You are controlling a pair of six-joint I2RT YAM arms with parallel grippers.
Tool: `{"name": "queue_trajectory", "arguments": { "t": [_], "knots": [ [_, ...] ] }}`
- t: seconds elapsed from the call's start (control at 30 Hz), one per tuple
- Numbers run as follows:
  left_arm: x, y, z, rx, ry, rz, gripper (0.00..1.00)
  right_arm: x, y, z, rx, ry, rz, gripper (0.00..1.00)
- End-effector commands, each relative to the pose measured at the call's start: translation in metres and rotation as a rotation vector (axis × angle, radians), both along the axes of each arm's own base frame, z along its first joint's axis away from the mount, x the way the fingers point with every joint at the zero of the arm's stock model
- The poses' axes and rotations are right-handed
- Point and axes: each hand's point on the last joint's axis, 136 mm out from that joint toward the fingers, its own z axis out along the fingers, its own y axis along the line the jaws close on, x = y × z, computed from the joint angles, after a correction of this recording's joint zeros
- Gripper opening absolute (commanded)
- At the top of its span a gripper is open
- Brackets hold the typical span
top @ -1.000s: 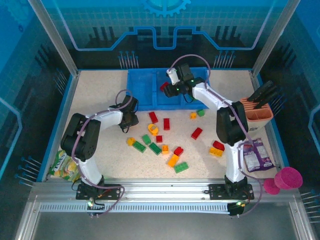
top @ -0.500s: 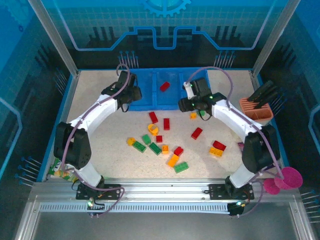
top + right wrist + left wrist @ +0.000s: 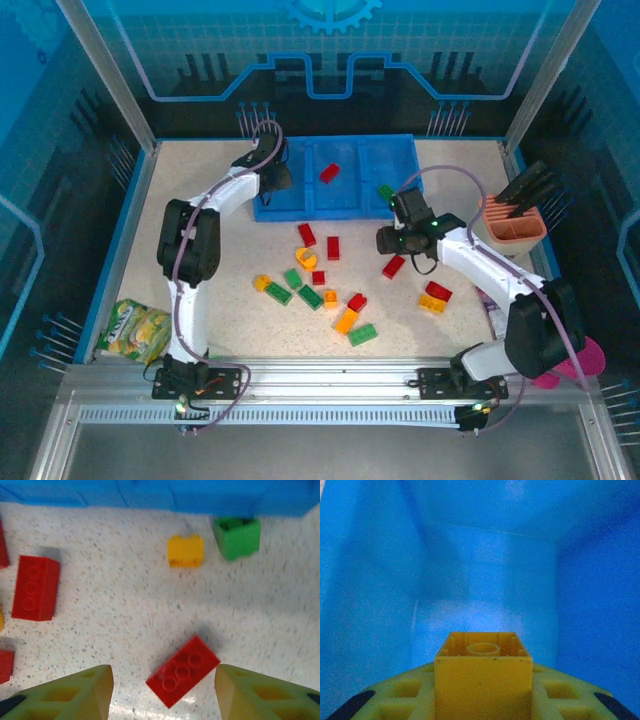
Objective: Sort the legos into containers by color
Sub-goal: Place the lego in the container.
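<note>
A small yellow studded plastic brick (image 3: 483, 680) is pinched in the left gripper (image 3: 277, 178), inside the left box of the low blue plastic tray (image 3: 485, 580). I think it should let go next. A red studded brick (image 3: 183, 671) lies on the table below the right gripper's (image 3: 164, 695) spread fingers, still out of their reach.

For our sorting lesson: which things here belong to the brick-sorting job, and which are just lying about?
Job: blue tray, red brick inside it, loose bricks, held yellow brick.
Lying about: snack packet, tool holder, pink cup.
</note>
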Motion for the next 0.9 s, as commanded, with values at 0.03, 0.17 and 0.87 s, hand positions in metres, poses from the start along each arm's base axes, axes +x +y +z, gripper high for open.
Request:
{"name": "queue_trajectory", "arguments": {
  "t": [0.03, 0.17, 0.87],
  "knots": [
    [0.014, -0.002, 0.006, 0.004, -0.012, -0.022, 0.29, -0.017, -0.003, -0.02, 0.071, 0.067, -0.135, 0.57],
    [0.016, -0.003, 0.004, 0.011, -0.007, -0.034, 0.34, -0.017, -0.006, -0.029, 0.091, 0.073, -0.199, 0.58],
    [0.016, -0.015, 0.131, 0.02, -0.233, -0.141, 0.77, -0.002, -0.02, -0.083, 0.104, 0.169, -0.374, 0.61]
  ]
}}
